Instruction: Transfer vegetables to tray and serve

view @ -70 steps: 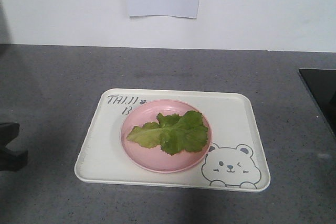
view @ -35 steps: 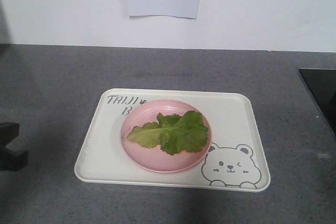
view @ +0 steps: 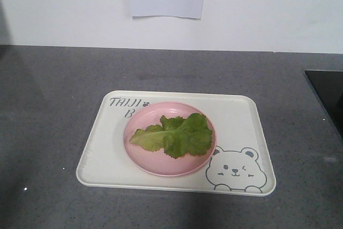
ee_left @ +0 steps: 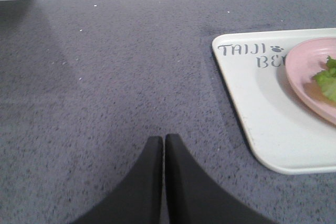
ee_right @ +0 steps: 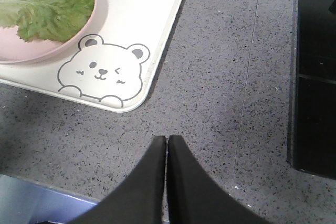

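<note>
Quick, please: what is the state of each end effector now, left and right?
Left end effector: closed, holding nothing, above bare counter.
Right end effector: closed, holding nothing, above bare counter.

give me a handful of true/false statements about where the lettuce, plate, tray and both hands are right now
1. The lettuce leaf lies on the pink plate. True.
2. The pink plate sits on the bare counter beside the tray. False: it rests on the tray, partly covering the grey lettering.
3. The left hand is shut and holds nothing. True: its fingers meet above bare counter, apart from the tray.
4. The right hand grips the tray's rim. False: it is shut over the counter, clear of the tray's bear corner.
5. The bear drawing is hidden under the plate. False: it shows in full at the tray's corner, next to the plate.
</note>
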### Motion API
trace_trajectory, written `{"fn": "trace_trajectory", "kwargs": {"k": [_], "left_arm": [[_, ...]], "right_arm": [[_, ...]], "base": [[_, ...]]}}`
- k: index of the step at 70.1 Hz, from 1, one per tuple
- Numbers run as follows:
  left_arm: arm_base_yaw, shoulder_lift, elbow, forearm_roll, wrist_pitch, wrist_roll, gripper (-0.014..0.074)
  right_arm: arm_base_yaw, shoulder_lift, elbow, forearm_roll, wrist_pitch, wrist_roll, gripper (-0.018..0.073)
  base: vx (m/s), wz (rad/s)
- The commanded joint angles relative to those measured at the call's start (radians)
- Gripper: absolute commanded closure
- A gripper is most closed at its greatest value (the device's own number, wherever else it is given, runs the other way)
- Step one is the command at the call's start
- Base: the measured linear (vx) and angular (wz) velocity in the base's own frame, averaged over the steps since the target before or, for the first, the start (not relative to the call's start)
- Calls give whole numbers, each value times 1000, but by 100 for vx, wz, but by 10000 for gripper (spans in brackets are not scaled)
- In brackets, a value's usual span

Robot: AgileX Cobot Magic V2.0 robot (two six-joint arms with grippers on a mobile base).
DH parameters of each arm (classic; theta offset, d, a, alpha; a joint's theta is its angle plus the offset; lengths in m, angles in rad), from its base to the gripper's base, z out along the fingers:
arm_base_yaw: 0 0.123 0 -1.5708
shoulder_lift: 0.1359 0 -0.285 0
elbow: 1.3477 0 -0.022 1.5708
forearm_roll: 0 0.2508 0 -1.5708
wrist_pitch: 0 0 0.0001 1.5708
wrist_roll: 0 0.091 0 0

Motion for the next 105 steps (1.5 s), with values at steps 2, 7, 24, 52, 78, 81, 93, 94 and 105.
{"fn": "trace_trajectory", "kwargs": {"k": [2, 7, 24, 52, 78, 81, 93, 94, 105], "left_arm": [[3, -89, 37, -3, -109, -20, 603], [3, -129, 77, -3, -150, -26, 603], [58, -340, 274, -74, -244, -26, 603], [49, -366, 397, -51, -419, -18, 603], [49, -366, 397, -48, -412, -18, 603], [49, -366, 397, -48, -412, -18, 603], [49, -366, 397, -48, -412, -18, 603], [49, -366, 397, -48, -412, -18, 603], [50, -366, 397, -48, -412, -18, 603]], "right_arm": [[0, 9, -21, 16, -49, -1, 569], [0, 9, -21, 16, -49, -1, 569], [0, 9, -21, 17, -48, -1, 569], [0, 9, -21, 17, -37, -1, 569], [0, 9, -21, 17, -37, -1, 569], [0, 9, -21, 17, -37, -1, 569], [0, 9, -21, 17, -37, -1, 569], [0, 9, -21, 17, -37, -1, 569], [0, 9, -21, 17, -37, -1, 569]], "base": [[0, 0], [0, 0], [0, 0], [0, 0], [0, 0], [0, 0], [0, 0], [0, 0], [0, 0]]}}
